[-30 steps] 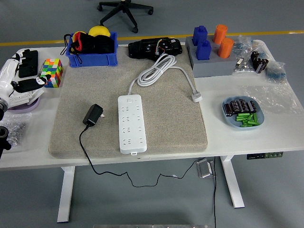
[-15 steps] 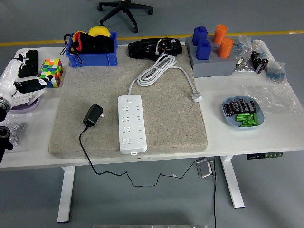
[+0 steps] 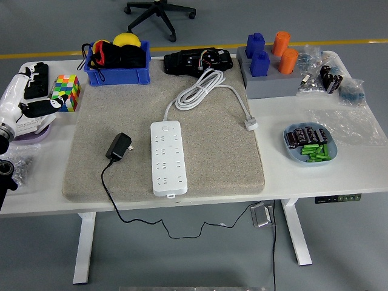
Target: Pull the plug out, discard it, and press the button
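Grey floor with a yellow line at top; white worktop [image 3: 200, 185] carries one beige mat [image 3: 230, 151]. On the mat: one white power strip [image 3: 167, 159] at centre, its white cord [image 3: 200, 91] coiled above it, and one black plug [image 3: 119, 147] lying loose just left of the strip, apart from it, its black cable [image 3: 112, 197] running off the near edge. Upper left: one blue bin [image 3: 118, 76], one colour cube [image 3: 65, 93]. Upper right: one grey block [image 3: 273, 82] holding two blue and two orange pegs. Right: one blue dish [image 3: 309, 145] of batteries. Left robot hand [image 3: 33, 100] sits at the left edge beside the cube, white forearm angled up; its fingers are spread. No writing legible.
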Robot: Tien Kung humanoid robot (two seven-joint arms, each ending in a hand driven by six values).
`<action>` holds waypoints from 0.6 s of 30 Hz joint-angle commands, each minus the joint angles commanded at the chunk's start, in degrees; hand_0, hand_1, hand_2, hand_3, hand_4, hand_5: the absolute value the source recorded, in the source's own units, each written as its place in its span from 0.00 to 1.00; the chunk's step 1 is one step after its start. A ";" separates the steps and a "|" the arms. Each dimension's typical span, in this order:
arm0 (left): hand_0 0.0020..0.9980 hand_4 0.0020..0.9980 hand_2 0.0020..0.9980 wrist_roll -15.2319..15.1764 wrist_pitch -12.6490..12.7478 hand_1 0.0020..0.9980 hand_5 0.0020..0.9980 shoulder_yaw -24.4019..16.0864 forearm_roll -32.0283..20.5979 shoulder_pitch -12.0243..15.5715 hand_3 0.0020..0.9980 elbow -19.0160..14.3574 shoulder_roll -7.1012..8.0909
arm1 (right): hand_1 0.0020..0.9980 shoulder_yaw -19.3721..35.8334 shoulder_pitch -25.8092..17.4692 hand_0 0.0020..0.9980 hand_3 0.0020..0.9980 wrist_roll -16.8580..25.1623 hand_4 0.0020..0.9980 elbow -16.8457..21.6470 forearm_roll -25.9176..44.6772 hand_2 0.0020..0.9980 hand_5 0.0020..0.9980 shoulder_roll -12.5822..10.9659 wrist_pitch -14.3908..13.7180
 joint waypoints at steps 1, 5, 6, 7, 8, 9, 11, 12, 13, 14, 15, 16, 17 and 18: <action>0.87 0.78 0.86 -0.01 0.02 0.84 0.16 -0.04 0.01 0.03 0.98 0.00 -0.01 | 0.70 -0.05 -0.01 0.75 0.72 0.00 0.78 0.00 0.00 0.71 0.63 -0.04 0.00; 0.87 0.78 0.86 -0.01 0.03 0.84 0.16 -0.01 0.03 0.03 0.98 0.00 0.01 | 0.70 -0.23 0.03 0.75 0.72 0.01 0.78 0.02 0.06 0.71 0.63 -0.14 -0.02; 0.87 0.78 0.86 -0.02 0.04 0.84 0.16 0.01 0.02 -0.02 0.98 0.00 0.03 | 0.70 -0.30 0.08 0.75 0.72 0.01 0.78 0.02 0.08 0.71 0.63 -0.17 -0.01; 0.87 0.78 0.86 -0.02 0.04 0.84 0.16 0.05 0.01 -0.06 0.98 0.00 0.04 | 0.70 -0.33 0.10 0.75 0.72 0.01 0.78 0.03 0.10 0.71 0.63 -0.18 -0.01; 0.87 0.78 0.86 -0.02 0.04 0.84 0.16 0.11 0.00 -0.11 0.98 -0.01 0.05 | 0.70 -0.34 0.12 0.75 0.72 0.01 0.78 0.02 0.12 0.71 0.63 -0.18 -0.02; 0.87 0.78 0.86 -0.03 0.03 0.84 0.16 0.18 -0.02 -0.16 0.98 0.00 0.08 | 0.70 -0.35 0.12 0.75 0.72 0.01 0.78 0.01 0.12 0.71 0.63 -0.18 -0.02; 0.87 0.78 0.86 0.00 0.02 0.84 0.16 0.31 -0.01 -0.26 0.98 0.06 0.09 | 0.70 -0.43 0.11 0.75 0.72 0.00 0.78 -0.01 0.16 0.71 0.63 -0.21 0.00; 0.87 0.78 0.86 -0.03 0.04 0.84 0.16 0.35 -0.03 -0.29 0.98 0.07 0.11 | 0.70 -0.44 0.12 0.75 0.72 0.00 0.78 -0.01 0.16 0.71 0.63 -0.22 -0.01; 0.87 0.78 0.86 -0.02 0.04 0.84 0.16 0.42 -0.06 -0.32 0.98 0.10 0.13 | 0.70 -0.50 0.12 0.75 0.72 0.00 0.78 -0.01 0.18 0.71 0.63 -0.25 0.00; 0.87 0.78 0.86 0.00 0.02 0.84 0.16 0.44 -0.05 -0.34 0.98 0.12 0.14 | 0.70 -0.52 0.12 0.75 0.72 -0.01 0.78 -0.01 0.18 0.71 0.63 -0.27 0.00; 0.87 0.78 0.86 0.02 0.01 0.84 0.16 0.48 -0.02 -0.35 0.98 0.13 0.14 | 0.70 -0.54 0.13 0.75 0.72 0.00 0.78 -0.01 0.19 0.71 0.63 -0.29 0.00; 0.87 0.78 0.86 -0.01 0.02 0.84 0.16 0.56 -0.09 -0.35 0.97 0.15 0.16 | 0.70 -0.53 0.13 0.75 0.72 0.00 0.78 -0.02 0.17 0.71 0.63 -0.32 -0.01; 0.87 0.78 0.86 0.01 0.01 0.84 0.16 0.61 -0.10 -0.35 0.97 0.18 0.17 | 0.70 -0.55 0.13 0.75 0.72 0.00 0.78 -0.02 0.18 0.71 0.63 -0.34 -0.02; 0.87 0.78 0.86 0.03 -0.01 0.84 0.16 0.66 -0.09 -0.35 0.97 0.20 0.18 | 0.70 -0.61 0.12 0.75 0.72 -0.01 0.78 -0.02 0.19 0.71 0.63 -0.37 -0.01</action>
